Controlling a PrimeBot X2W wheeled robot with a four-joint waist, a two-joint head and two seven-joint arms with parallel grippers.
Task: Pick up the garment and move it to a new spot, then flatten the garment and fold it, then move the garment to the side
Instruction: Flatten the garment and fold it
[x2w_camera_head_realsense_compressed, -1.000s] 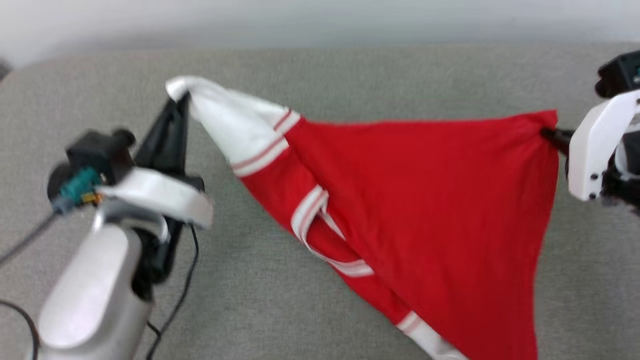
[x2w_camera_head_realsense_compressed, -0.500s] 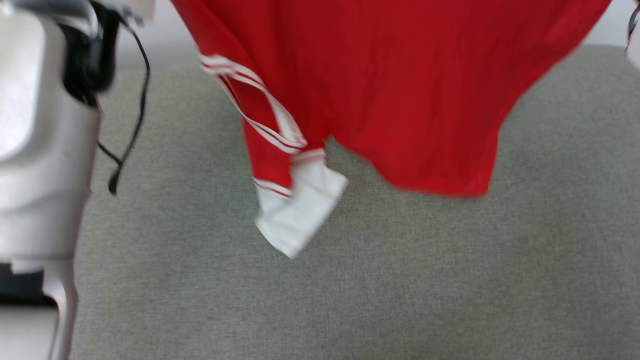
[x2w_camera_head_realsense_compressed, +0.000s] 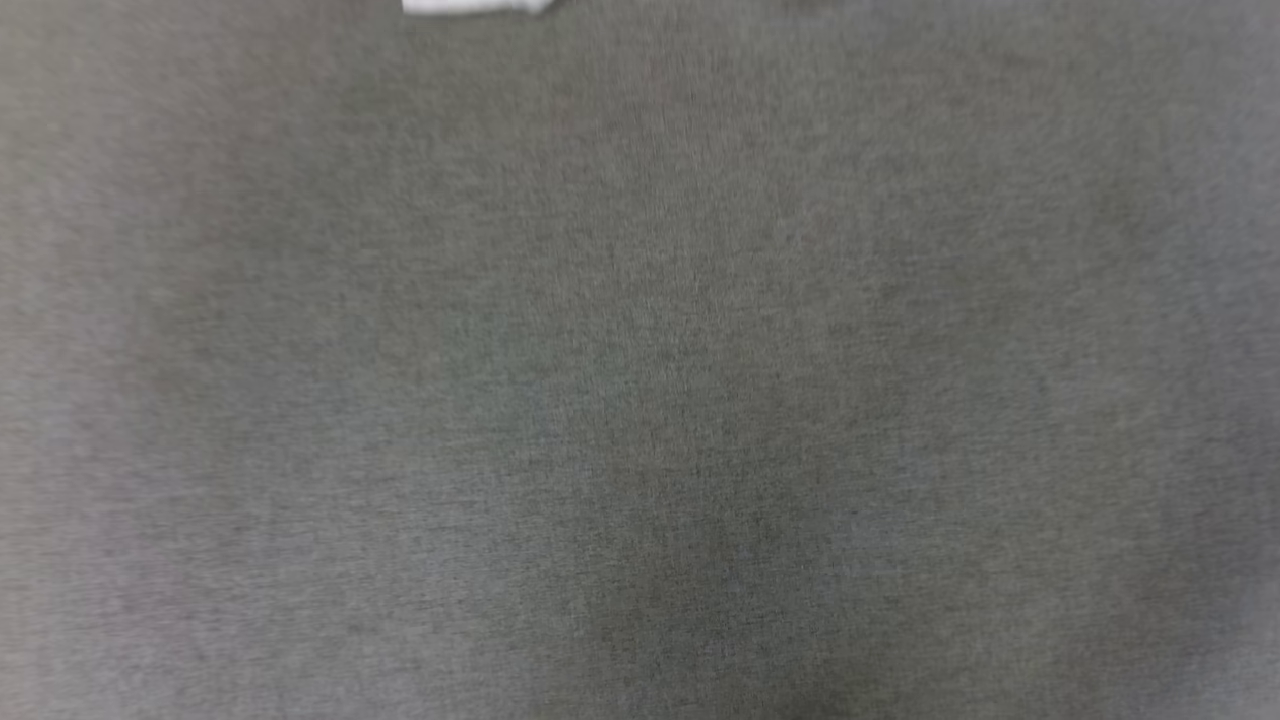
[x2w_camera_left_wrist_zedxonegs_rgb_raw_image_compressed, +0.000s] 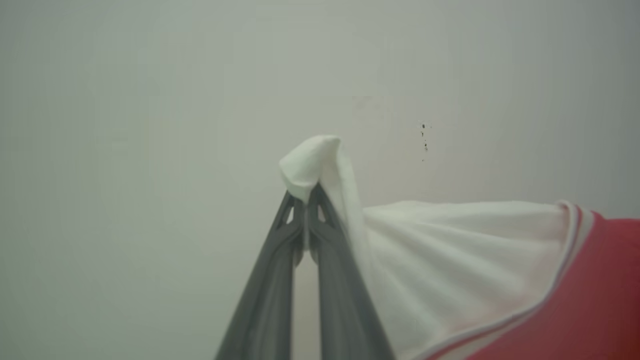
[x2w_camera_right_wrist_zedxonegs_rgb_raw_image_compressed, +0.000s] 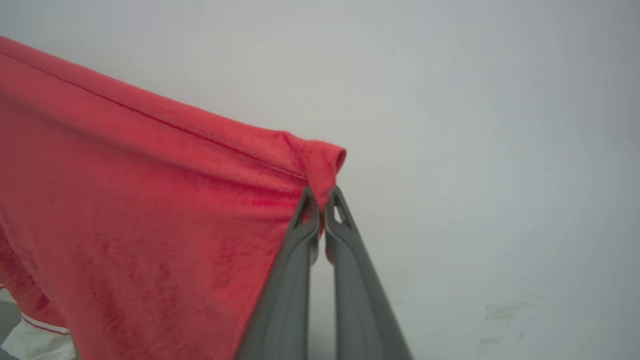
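My left gripper (x2w_camera_left_wrist_zedxonegs_rgb_raw_image_compressed: 306, 192) is shut on the tip of a white sleeve of the garment (x2w_camera_left_wrist_zedxonegs_rgb_raw_image_compressed: 450, 260), whose white cloth runs right into red fabric past striped trim. My right gripper (x2w_camera_right_wrist_zedxonegs_rgb_raw_image_compressed: 322, 197) is shut on a red hemmed corner of the garment (x2w_camera_right_wrist_zedxonegs_rgb_raw_image_compressed: 125, 200), which hangs down to the left with a white sleeve end at the lower left. Both pinched corners are held up in front of a pale wall. In the head view a small white scrap of the garment (x2w_camera_head_realsense_compressed: 475, 5) shows at the top edge.
A grey fabric surface (x2w_camera_head_realsense_compressed: 640, 400) spreads across the head view, with a darker shadow in its lower middle. A pale wall (x2w_camera_left_wrist_zedxonegs_rgb_raw_image_compressed: 150, 100) with a few dark specks stands behind both grippers.
The head view has swung down since the earlier frames, so arms and red cloth have left it. The garment went from stretched low over the grey surface to hanging high above it.
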